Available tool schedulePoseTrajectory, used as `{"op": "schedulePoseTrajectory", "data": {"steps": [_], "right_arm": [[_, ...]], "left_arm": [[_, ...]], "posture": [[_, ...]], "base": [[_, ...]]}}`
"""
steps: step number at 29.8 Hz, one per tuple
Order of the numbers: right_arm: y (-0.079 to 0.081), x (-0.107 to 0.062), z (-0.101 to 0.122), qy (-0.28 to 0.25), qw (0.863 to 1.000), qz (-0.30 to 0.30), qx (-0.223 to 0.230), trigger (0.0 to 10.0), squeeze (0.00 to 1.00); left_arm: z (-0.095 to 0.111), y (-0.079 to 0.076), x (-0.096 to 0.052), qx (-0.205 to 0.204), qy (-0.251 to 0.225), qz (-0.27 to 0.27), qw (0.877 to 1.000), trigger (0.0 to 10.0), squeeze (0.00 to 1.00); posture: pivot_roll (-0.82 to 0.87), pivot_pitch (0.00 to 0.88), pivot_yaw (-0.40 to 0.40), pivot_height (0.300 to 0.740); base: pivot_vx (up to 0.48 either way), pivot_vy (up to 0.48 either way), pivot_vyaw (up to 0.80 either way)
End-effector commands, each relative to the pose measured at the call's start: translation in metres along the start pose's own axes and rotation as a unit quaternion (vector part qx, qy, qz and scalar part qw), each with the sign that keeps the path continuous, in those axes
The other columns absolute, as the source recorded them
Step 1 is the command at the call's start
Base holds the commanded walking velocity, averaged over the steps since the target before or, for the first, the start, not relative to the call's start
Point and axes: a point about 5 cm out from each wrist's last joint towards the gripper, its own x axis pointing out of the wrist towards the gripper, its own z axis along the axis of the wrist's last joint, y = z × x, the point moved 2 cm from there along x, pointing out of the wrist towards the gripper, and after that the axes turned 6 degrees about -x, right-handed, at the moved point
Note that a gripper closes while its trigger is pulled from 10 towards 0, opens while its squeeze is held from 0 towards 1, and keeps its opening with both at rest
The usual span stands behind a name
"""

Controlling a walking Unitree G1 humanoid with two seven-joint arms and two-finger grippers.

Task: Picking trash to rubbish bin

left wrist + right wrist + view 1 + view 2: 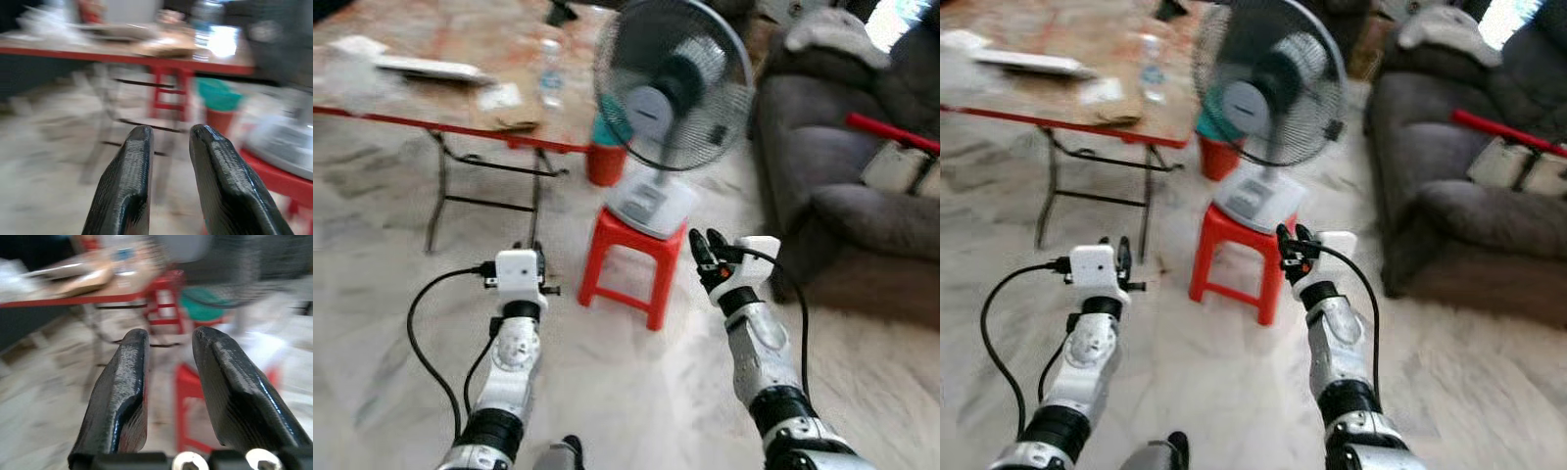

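Both claws, left (168, 147) and right (171, 357), were slightly parted and empty; a plastic bottle (549, 73) stood well beyond them, near the tabletop's (431, 98) front edge.

Both silver arms are reaching forward, side by side and well apart. The left gripper (168, 147), two long black fingers beyond a white wrist block (519, 270), is pointing straight ahead with a narrow gap showing between its fingers. The right gripper (168, 350) is angling slightly inward toward its partner, fingers likewise parted and gripping nothing.
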Motion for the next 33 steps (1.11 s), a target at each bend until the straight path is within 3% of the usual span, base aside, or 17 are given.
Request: {"op": "schedulePoseTrajectory", "data": {"steps": [1,8,13,14,15,17,18,33], "right_arm": [[-0.001,-0.001,-0.003,0.007,1.0,-0.005,0.007,10.0,0.0],[0.003,0.001,0.0,0.003,1.0,-0.003,0.011,10.0,0.0],[0.006,0.005,0.005,-0.003,1.0,0.0,0.028,10.0,0.0],[0.006,0.006,0.005,-0.001,1.0,0.002,0.028,10.0,0.0],[0.007,0.007,0.006,0.001,1.0,0.004,0.029,10.0,0.94],[0.009,0.008,0.005,0.005,0.999,0.01,0.037,10.0,0.94],[0.01,0.008,0.005,0.005,0.999,0.009,0.034,10.0,1.0],[0.018,0.009,0.007,0.001,0.999,0.026,0.022,10.0,1.0]], "left_arm": [[-0.005,-0.001,-0.005,-0.001,0.015,0.004,1.0,10.0,0.0],[0.0,-0.012,-0.005,-0.014,0.012,-0.009,1.0,10.0,0.0],[-0.002,-0.021,-0.005,-0.001,0.026,-0.027,0.999,10.0,0.0],[-0.003,-0.021,-0.005,-0.005,0.03,-0.027,0.999,10.0,0.41],[-0.005,-0.022,-0.005,-0.013,0.039,-0.028,0.999,10.0,1.0],[-0.007,-0.023,-0.005,-0.019,0.044,-0.032,0.998,10.0,1.0],[-0.008,-0.024,-0.006,-0.019,0.047,-0.031,0.998,10.0,1.0],[-0.003,-0.028,-0.004,-0.027,0.042,-0.043,0.998,10.0,1.0]], "posture": [[0.0,0.135,-0.084,0.74],[0.0,0.15,-0.08,0.74],[0.0,0.16,-0.084,0.74],[0.0,0.16,-0.084,0.74],[0.0,0.161,-0.085,0.74],[0.0,0.161,-0.085,0.74],[0.0,0.163,-0.086,0.74],[-0.01,0.182,-0.092,0.74]], "base": [[0.0,0.0,0.8],[0.0,0.0,0.76],[0.0,0.0,0.0],[0.0,0.0,0.0],[0.0,0.0,0.0],[0.0,0.0,0.0],[0.0,0.0,0.0],[0.0,0.0,0.0]]}}
